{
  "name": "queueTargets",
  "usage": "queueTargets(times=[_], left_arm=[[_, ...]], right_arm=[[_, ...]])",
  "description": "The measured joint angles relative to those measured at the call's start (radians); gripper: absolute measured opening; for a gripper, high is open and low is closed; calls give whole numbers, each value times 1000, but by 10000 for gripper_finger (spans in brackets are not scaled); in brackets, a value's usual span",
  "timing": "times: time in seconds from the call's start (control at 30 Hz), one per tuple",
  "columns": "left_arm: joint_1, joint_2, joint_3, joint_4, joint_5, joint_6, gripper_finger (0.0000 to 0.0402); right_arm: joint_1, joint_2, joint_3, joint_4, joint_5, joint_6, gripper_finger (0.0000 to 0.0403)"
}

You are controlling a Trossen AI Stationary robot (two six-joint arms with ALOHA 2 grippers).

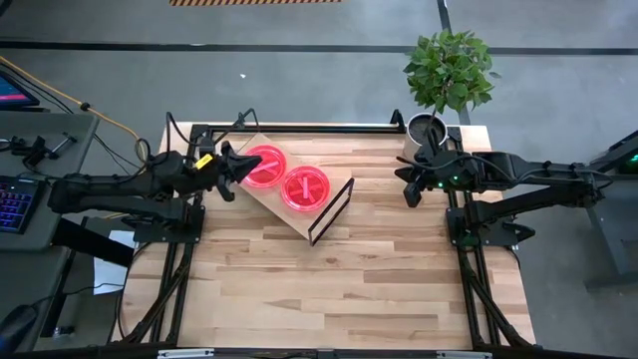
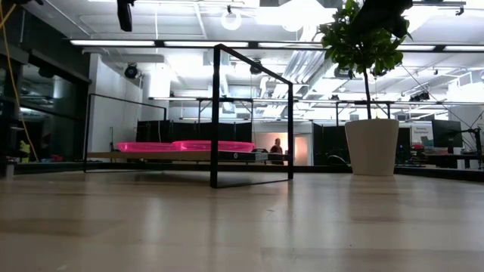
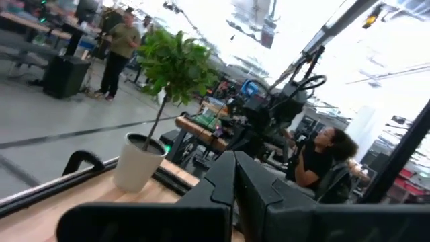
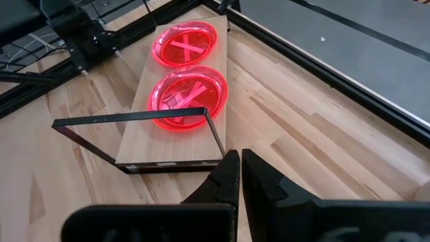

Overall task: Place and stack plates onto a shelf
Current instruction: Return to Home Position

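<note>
- Shelf [image 1: 299, 223] stands on the bench [image 1: 349, 289] in its far-left part, turned at a slant to the bench edges; its black frame rises at the end nearer the bench's middle.
- Plates lie on the shelf board as two pink rounds, just beside each other along its length: the left pile [image 1: 262, 166] and the right pile [image 1: 305, 187]; how many plates are in each I cannot tell.
- In the right wrist view the pale marks in each round show as a cross.
- In the low view the plates lie flat on the board, which sits raised above the bench.
- Left pincer [image 1: 249, 167] is at the shelf's left end, its tip at the edge of the left pile as seen from above; its fingers [image 3: 222, 181] are clenched together and grasp nothing; its wrist view looks level across the bench, not down at the plates.
- Right pincer [image 1: 410, 195] hangs over the right part of the bench, well apart from the shelf and near the plant [image 1: 451, 65] in its white pot [image 1: 427, 130]; its fingers [image 4: 225, 178] are clenched with only a thin slit between them, grasping nothing; they point toward the shelf.
- The pot stands at the far right corner of the bench.
- Beyond the bench, the left wrist view shows one person [image 3: 121, 40] standing and another [image 3: 322, 158] seated.
</note>
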Motion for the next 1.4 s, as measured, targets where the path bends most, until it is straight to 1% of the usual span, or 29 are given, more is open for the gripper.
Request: queueTargets(times=[0.23,0.43,0.53,0.67,0.77,0.87,0.93,1.0,1.1,1.23,1.33,1.4], left_arm=[[0,-66,0,-15,18,74,0],[0,-133,0,-125,38,99,0],[-12,-137,0,-163,13,79,0],[-103,-84,-6,-174,-30,83,0],[-192,-54,-60,-110,-92,102,0],[-264,-64,-143,-13,-146,100,0],[-292,-98,-187,23,-149,117,0],[-297,-156,-207,23,-147,153,0],[-285,-253,-214,-72,-147,184,0],[-266,-381,-214,-210,-147,185,0],[-264,-458,-214,-283,-147,179,0],[-264,-493,-224,-291,-147,178,0]], right_arm=[[0,0,0,5,-1,0,0],[0,0,0,12,-3,1,0],[0,0,0,0,-22,-23,0],[0,0,0,0,-53,-23,0],[0,0,0,2,-56,-18,0],[0,0,0,17,-63,-18,0],[0,0,0,23,-63,-18,0],[0,0,0,26,-63,-18,0],[0,0,0,31,-63,-18,0],[0,0,0,37,-63,-18,0],[0,0,0,38,-63,-18,0],[0,0,0,39,-63,-16,0]])
